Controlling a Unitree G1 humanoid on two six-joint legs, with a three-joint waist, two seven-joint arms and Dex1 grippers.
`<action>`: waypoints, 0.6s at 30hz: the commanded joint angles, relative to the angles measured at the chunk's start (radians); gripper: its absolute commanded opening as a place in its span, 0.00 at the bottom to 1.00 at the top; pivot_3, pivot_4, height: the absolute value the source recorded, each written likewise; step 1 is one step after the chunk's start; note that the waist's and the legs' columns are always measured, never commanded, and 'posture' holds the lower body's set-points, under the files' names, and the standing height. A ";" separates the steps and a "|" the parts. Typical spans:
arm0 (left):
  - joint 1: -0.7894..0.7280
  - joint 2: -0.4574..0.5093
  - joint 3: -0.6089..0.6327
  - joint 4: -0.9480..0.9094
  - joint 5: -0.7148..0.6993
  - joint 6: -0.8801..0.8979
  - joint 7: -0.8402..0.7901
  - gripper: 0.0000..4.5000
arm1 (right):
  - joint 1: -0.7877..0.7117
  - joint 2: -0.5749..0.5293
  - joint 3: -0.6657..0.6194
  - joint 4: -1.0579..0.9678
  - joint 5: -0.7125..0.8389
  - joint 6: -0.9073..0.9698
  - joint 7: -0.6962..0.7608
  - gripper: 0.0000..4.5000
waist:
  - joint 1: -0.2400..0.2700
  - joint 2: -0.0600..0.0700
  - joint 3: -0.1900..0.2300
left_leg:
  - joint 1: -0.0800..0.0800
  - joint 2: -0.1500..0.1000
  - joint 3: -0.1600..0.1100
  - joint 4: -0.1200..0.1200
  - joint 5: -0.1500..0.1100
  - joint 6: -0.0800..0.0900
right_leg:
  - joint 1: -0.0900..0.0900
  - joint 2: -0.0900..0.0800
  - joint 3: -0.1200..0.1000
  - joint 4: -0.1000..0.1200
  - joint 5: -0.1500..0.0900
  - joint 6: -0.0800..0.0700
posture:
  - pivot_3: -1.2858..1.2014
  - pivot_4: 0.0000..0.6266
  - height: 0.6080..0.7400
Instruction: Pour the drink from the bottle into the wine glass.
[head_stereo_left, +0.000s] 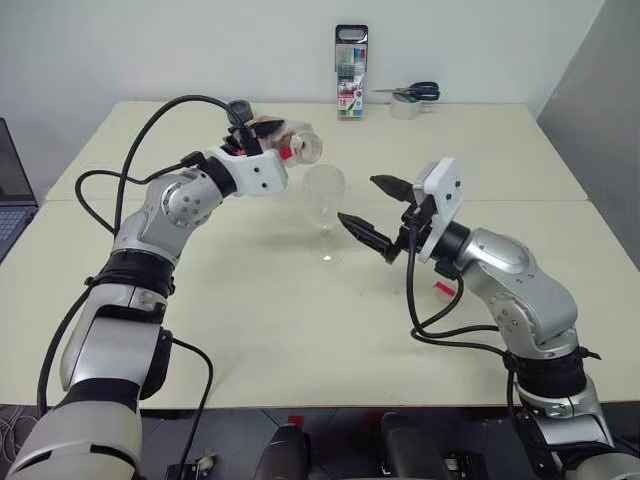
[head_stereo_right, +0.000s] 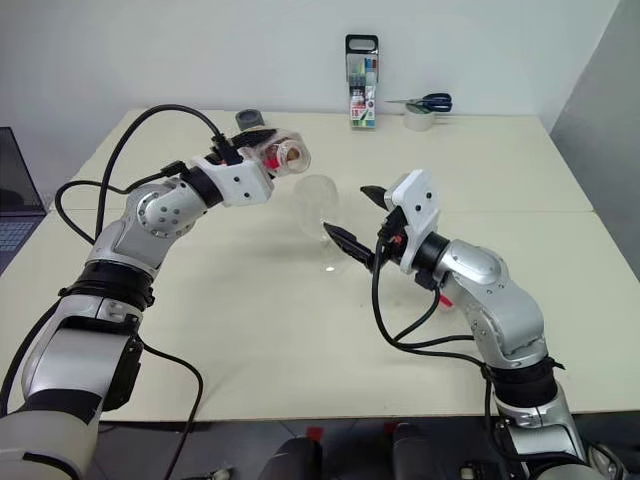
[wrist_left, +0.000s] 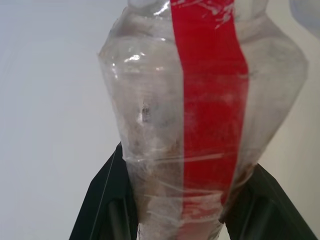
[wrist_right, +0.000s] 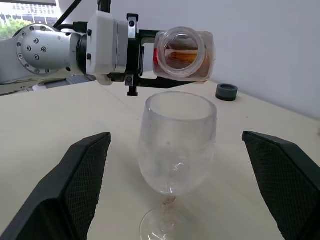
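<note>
Right wrist view: bottle (wrist_right: 184, 55) uncapped, tipped near level, mouth above rim of wine glass (wrist_right: 177, 145); amber drink (wrist_right: 177, 59) pooled low inside, none in glass yet. My left end effector (head_stereo_left: 268, 150) clamped on bottle body. My right end effector (head_stereo_left: 380, 212) spread wide, fingers flanking glass, not touching. Glass upright on counter (head_stereo_left: 250, 300). Risk: mouth sits toward rim's far edge; further tilt may spill past bowl. Unsteadied glass could topple if bottle bumps rim.
</note>
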 joint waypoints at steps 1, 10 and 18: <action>-0.056 0.026 0.001 -0.024 0.020 -0.026 0.040 0.38 | -0.006 0.004 0.000 -0.035 -0.002 -0.001 -0.004 1.00 | 0.000 0.000 0.000 | 0.000 0.000 0.000 0.000 0.000 0.000 | 0.000 0.000 0.000 0.000 0.000 0.000 | 0.52 0.24 1.00; -0.077 0.031 -0.002 -0.026 0.057 -0.033 0.068 0.38 | -0.011 0.009 0.003 -0.038 -0.014 0.006 -0.016 1.00 | 0.000 0.000 0.000 | 0.000 0.000 0.000 0.000 0.000 0.000 | 0.000 0.000 0.000 0.000 0.000 0.000 | 0.52 0.24 1.00; -0.086 0.053 -0.022 -0.001 0.095 -0.052 0.103 0.38 | -0.011 0.009 0.004 -0.042 -0.017 0.012 -0.013 1.00 | 0.000 0.000 0.000 | 0.000 0.000 0.000 0.000 0.000 0.000 | 0.000 0.000 0.000 0.000 0.000 0.000 | 0.52 0.24 1.00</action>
